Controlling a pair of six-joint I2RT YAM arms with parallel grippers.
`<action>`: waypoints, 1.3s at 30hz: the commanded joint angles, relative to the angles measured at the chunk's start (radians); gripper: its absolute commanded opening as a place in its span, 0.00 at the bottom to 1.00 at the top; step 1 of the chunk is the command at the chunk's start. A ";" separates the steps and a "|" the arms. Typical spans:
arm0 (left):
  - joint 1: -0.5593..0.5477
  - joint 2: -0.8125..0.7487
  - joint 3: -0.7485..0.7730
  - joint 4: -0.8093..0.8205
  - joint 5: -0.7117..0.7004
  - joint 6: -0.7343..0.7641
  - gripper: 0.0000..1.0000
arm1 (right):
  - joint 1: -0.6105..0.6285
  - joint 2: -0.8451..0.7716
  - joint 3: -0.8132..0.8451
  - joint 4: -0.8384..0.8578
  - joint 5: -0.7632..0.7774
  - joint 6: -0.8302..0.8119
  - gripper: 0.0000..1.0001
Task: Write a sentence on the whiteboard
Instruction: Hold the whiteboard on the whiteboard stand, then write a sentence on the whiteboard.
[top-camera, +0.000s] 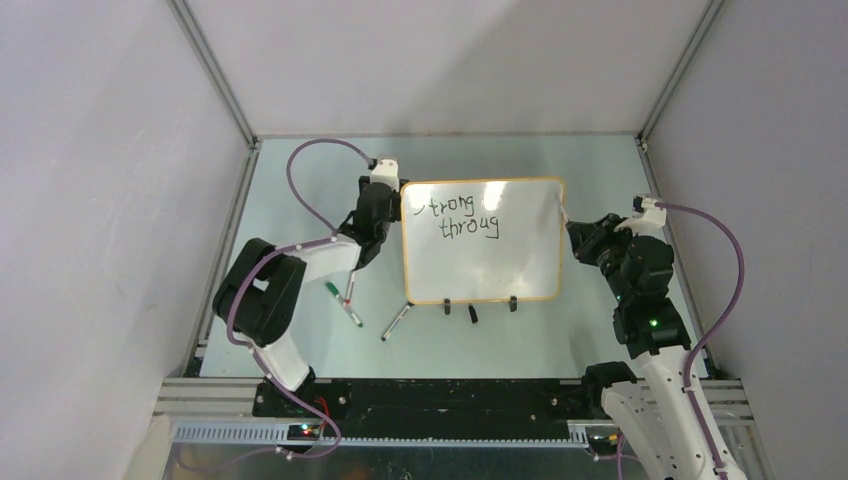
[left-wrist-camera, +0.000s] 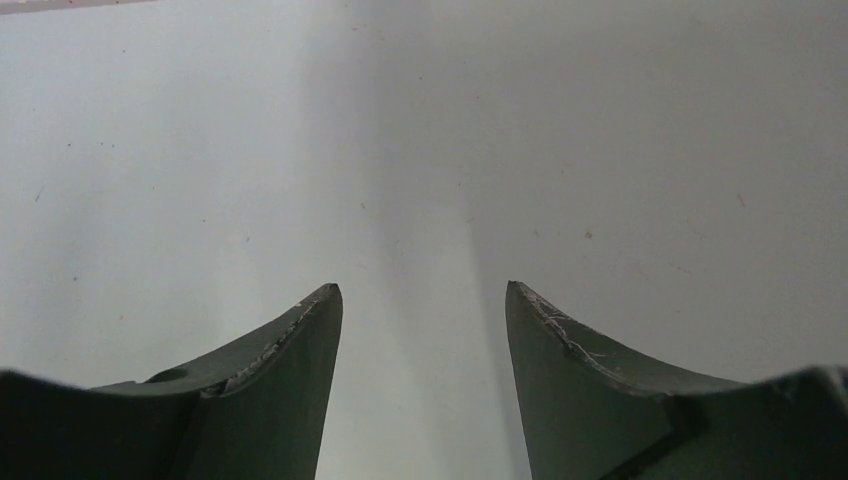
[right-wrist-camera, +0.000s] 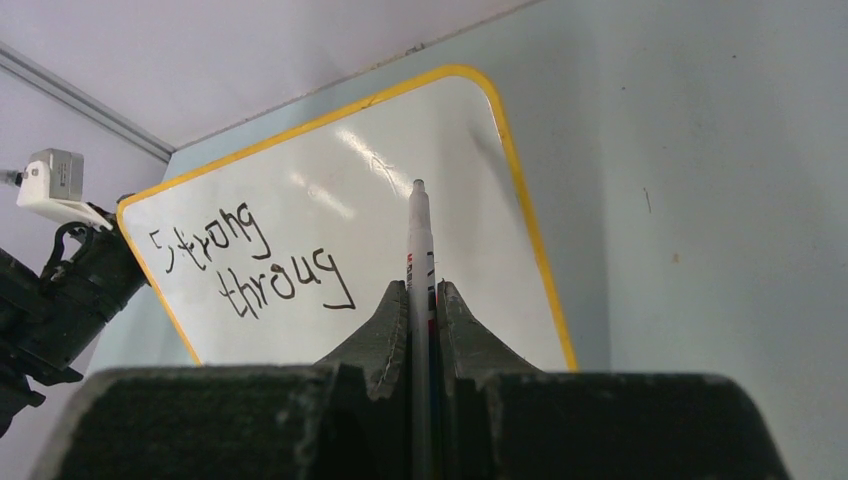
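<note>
The whiteboard (top-camera: 490, 270) stands mid-table, orange rim, two black clip feet on its bottom edge. The sentence (top-camera: 465, 215) reads "Strong throug" in two lines at its upper left. It also shows in the right wrist view (right-wrist-camera: 250, 262) on the board (right-wrist-camera: 330, 180). My right gripper (top-camera: 578, 228) is shut on a white marker (right-wrist-camera: 418, 230) at the board's upper right corner, tip just off the white surface. My left gripper (top-camera: 385, 215) sits against the board's left edge, and its fingers (left-wrist-camera: 300, 340) stand open with only pale surface between them.
Three loose markers lie left of the board: a green-capped one (top-camera: 332, 290), one beside it (top-camera: 352, 312) and one near the front left corner (top-camera: 395, 322). A small black cap (top-camera: 473, 313) lies between the clip feet. Enclosure walls ring the table.
</note>
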 joint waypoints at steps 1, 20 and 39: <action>-0.013 -0.053 -0.025 0.076 0.010 0.036 0.67 | 0.009 -0.004 0.000 0.029 0.022 -0.008 0.00; -0.016 -0.059 -0.043 0.101 0.026 0.046 0.68 | 0.037 0.016 -0.001 0.040 0.020 -0.023 0.00; -0.017 -0.032 0.010 0.036 0.003 0.036 0.70 | 0.391 0.162 0.000 0.143 0.273 -0.177 0.00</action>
